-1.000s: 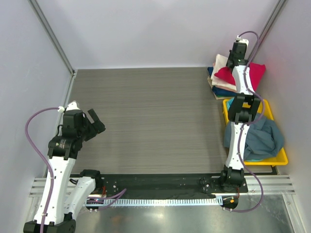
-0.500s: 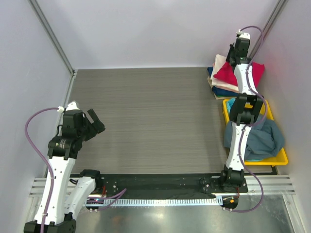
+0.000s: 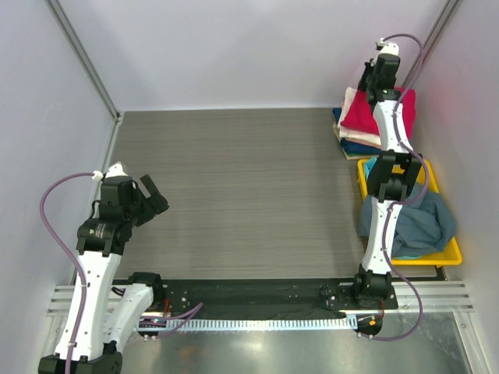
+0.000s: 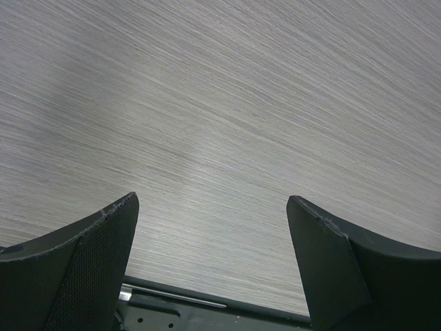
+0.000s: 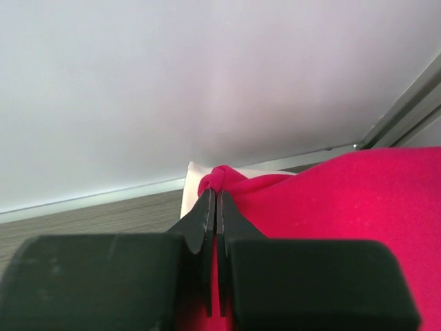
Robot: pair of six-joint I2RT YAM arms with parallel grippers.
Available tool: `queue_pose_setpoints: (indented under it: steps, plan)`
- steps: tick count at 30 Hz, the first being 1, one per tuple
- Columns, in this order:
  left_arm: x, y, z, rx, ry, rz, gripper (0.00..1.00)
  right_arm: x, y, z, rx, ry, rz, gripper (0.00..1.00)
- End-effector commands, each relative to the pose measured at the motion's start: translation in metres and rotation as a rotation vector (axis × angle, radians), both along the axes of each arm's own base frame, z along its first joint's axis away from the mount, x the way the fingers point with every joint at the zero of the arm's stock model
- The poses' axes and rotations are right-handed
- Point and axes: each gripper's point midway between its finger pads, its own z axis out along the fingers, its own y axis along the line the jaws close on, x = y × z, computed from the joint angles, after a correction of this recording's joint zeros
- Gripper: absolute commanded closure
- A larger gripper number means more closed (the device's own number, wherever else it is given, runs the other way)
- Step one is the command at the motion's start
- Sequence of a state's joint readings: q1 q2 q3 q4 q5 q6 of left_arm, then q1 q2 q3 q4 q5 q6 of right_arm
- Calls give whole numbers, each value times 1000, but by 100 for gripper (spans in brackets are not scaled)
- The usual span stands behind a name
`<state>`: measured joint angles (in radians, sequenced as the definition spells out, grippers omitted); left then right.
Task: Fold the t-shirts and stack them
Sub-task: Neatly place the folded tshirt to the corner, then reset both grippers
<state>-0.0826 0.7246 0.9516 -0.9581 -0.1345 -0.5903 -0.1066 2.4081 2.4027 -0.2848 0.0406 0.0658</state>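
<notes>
A crimson-pink t-shirt (image 3: 366, 115) lies on top of a stack of folded t-shirts (image 3: 352, 146) at the far right corner. My right gripper (image 3: 373, 86) is shut on a bunched edge of the crimson-pink t-shirt (image 5: 331, 207) at the far side of the stack; its jaws pinch the cloth (image 5: 214, 189). A cream-white t-shirt (image 5: 194, 181) shows beneath it. A slate blue-grey t-shirt (image 3: 421, 222) lies crumpled in the yellow tray (image 3: 448, 255). My left gripper (image 3: 153, 196) is open and empty above the bare table at the near left, its fingers (image 4: 76, 269) spread wide.
The stack sits close to the back wall and the right wall. The black base rail (image 3: 249, 292) runs along the table's near edge. A bit of teal cloth (image 3: 369, 167) shows at the tray's far end.
My right gripper has moved toward the back wall with the edge of the crimson-pink t-shirt, lifting it up off the stack. The left arm has not moved.
</notes>
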Motion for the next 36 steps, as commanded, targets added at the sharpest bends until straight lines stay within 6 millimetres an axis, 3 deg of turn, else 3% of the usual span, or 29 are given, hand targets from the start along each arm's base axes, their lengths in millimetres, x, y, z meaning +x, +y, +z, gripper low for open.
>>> queue_pose_setpoints:
  steps: [1,2,3,5,9,10,11,12,13,14,17,18,19,20,21,23,26,27,29,30,31,32,33,34,35,36]
  plan:
    - [7,2,6,4,-39,6,11,17,10,8,20,-88,29,95]
    - [7,2,6,5,-37,7,11,19,9,6,26,-90,27,84]
    - [6,2,6,5,-36,7,11,22,10,5,24,-96,28,51]
    - [7,2,6,4,-36,4,11,26,17,10,30,-119,70,24]
    - [6,2,5,4,-31,4,11,21,25,54,39,-202,113,17]
    - [7,2,6,4,-33,6,11,14,27,84,35,-260,117,17]
    - [7,2,6,4,-33,4,11,9,28,99,40,-288,117,16]
    - [7,2,6,4,-36,4,11,5,28,97,47,-281,116,16]
    - [6,2,6,4,-34,6,12,1,29,112,60,-323,109,16]
    - [6,2,7,5,-39,7,11,-13,30,144,60,-376,109,15]
    - [6,3,7,5,-42,8,11,-27,33,158,97,-401,103,14]
    - [6,2,6,5,-40,7,11,-40,35,179,106,-429,105,14]
    - [6,2,8,4,-48,7,11,-45,35,172,136,-406,96,14]
    - [5,2,8,4,-48,7,11,-64,38,197,150,-439,96,13]
    - [5,2,9,2,-52,5,11,-70,38,179,173,-393,85,13]
    - [5,2,9,3,-54,5,11,-90,49,180,258,-377,109,13]
    - [5,2,10,1,-58,4,11,-135,68,168,339,-324,146,13]
    - [5,2,9,0,-55,1,11,-164,76,157,389,-294,147,13]
    - [5,2,9,2,-55,2,11,-192,85,138,429,-253,154,13]
    - [6,2,8,0,-50,1,11,-209,88,103,468,-185,135,13]
    - [6,1,8,1,-49,1,11,-235,94,117,478,-220,152,13]
    - [6,2,8,1,-47,5,11,-251,98,112,488,-217,162,13]
    - [6,2,8,1,-48,6,11,-265,104,83,515,-160,164,13]
    - [6,2,8,-1,-49,4,11,-280,108,69,527,-114,165,13]
    - [6,3,9,2,-51,7,11,-302,115,79,525,-142,198,13]
    - [6,2,9,1,-54,4,11,-314,117,59,532,-96,196,13]
